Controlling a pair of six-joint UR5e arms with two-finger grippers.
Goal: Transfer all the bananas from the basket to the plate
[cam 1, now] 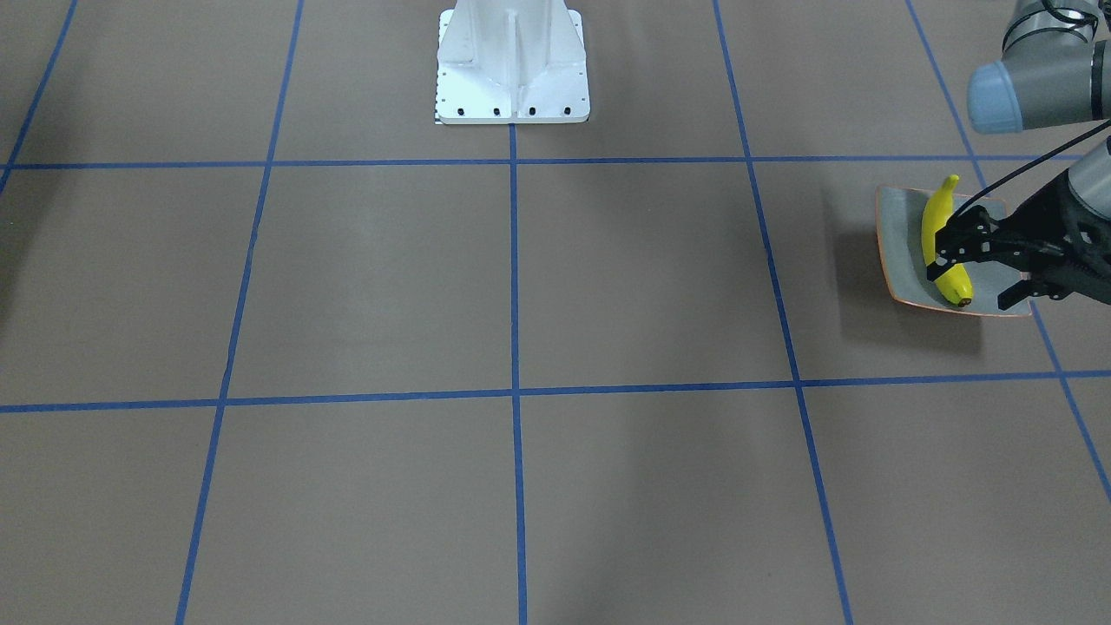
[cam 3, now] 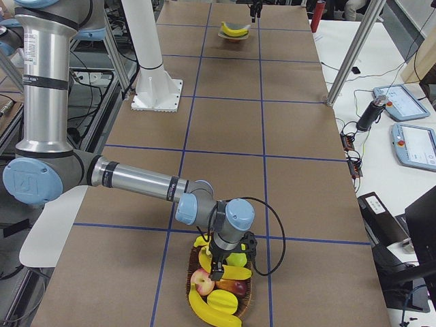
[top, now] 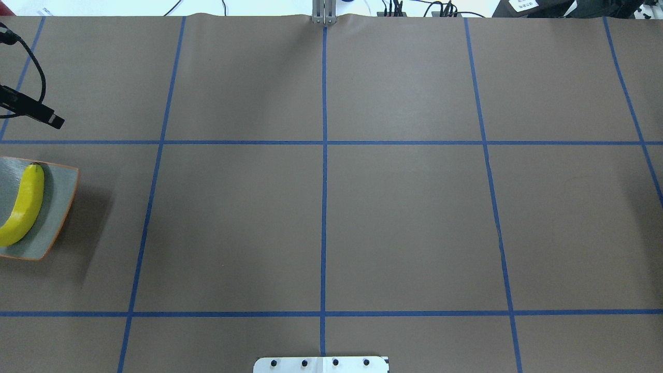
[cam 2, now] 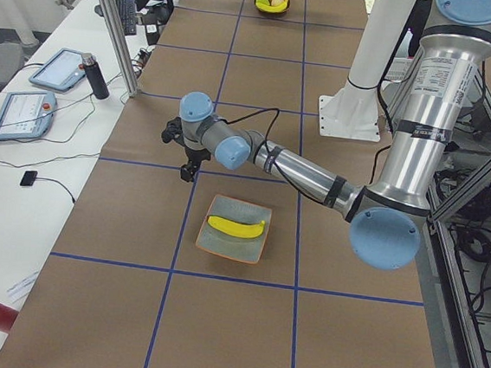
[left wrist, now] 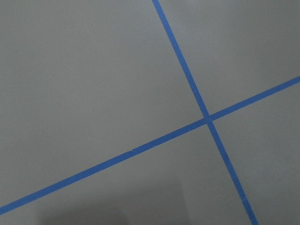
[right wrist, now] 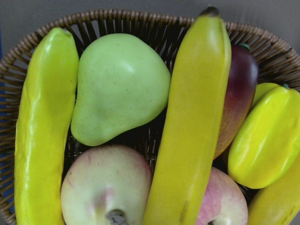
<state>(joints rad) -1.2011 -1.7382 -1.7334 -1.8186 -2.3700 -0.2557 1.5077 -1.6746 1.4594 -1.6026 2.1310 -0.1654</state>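
Overhead exterior has the plate [top: 59,207] at the left edge of the counter [top: 233,217], partly cut off by the frame, with one banana [top: 26,202] lying along it. Exterior left shows the dish whole, that fruit resting across its middle, and the left hand [cam 2: 187,175] hanging over bare counter just beside the plate on the operators' side, touching neither dish nor fruit. From the front-facing camera its fingers [cam 1: 1011,297] stand apart with nothing between them, and its wrist camera sees only brown counter and a crossing of blue tape [left wrist: 207,119].

Right wrist-mounted looks closely into the wicker basket [right wrist: 140,21]. A bright banana [right wrist: 192,122] runs up the middle, dark tip at the far rim, lying over two pink-and-cream apples [right wrist: 105,187] and against a green pear [right wrist: 119,84]. A paler banana [right wrist: 44,131], greenish, follows the left rim beside the pear. To the right sit a dark red fruit [right wrist: 241,93] and a ridged yellow star fruit [right wrist: 267,136]. Exterior right puts the right hand [cam 3: 216,274] pointing straight down over this basket at the counter's other end, low above the fruit, where a third banana [cam 3: 204,310] lies along the near rim. This hand's fingers are apart
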